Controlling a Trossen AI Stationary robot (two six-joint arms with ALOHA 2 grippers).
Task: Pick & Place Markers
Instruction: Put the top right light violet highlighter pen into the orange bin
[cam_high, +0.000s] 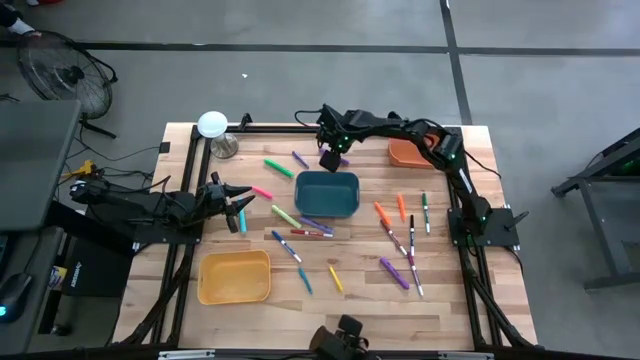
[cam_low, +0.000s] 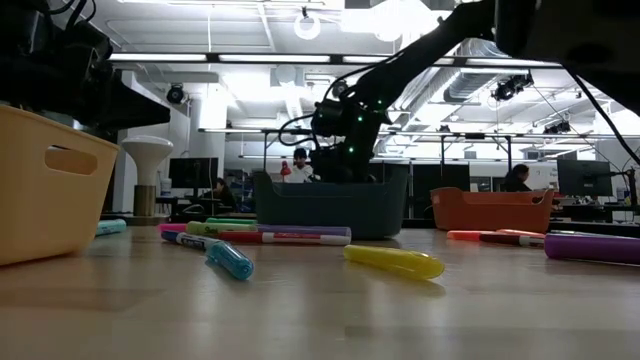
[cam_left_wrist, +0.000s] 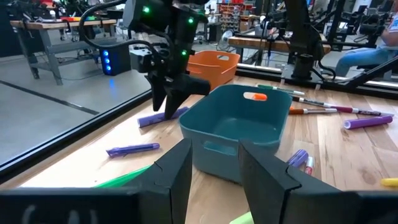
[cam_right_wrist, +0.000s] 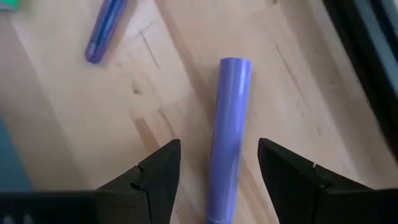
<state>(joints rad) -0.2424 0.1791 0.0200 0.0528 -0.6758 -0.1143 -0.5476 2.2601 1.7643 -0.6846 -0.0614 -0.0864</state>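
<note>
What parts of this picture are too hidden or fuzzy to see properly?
- Purple marker, right wrist view: its near end is cut off by the picture's edge, between the open right gripper.
- Inside of the yellow bin, low view: hidden by its own wall.
- Far people, low view: too small to make out.

bins and markers spread over the table, both arms over it

we see the teal plastic bin near the table's middle, the orange plastic bin toward the far right corner, and the yellow plastic bin at the near left. the thin coloured markers lie scattered around the teal bin, mostly to its right and in front. the right gripper hangs just behind the teal bin, its fingers either side of a light purple marker. the left gripper sits left of the teal bin.
</note>
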